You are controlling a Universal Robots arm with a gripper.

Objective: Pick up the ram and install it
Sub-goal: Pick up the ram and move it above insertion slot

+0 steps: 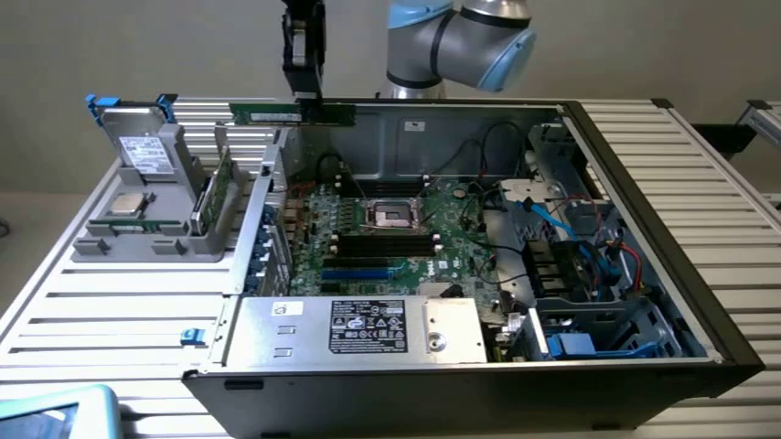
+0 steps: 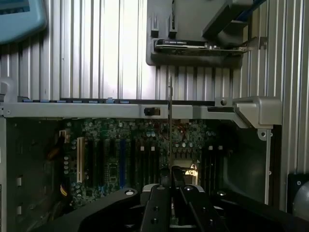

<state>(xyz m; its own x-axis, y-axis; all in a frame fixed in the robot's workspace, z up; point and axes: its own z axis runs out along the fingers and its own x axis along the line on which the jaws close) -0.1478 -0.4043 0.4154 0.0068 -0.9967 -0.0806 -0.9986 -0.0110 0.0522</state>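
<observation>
In the exterior view, hangs over the back wall of the computer case (image 1: 427, 137) with the gripper (image 1: 305, 99) clamped on the ram (image 1: 262, 113), kept level and clear of the motherboard slots (image 1: 384, 243); in the wrist view, shows the stick edge-on between closed fingers, seemingly for alignment

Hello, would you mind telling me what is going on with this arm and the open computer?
The robot arm's gripper has its jaws shut on the ram, holding the green stick level in the air above the far wall of the open computer case. The motherboard lies below, and the ram is not yet seated in any slot.
</observation>
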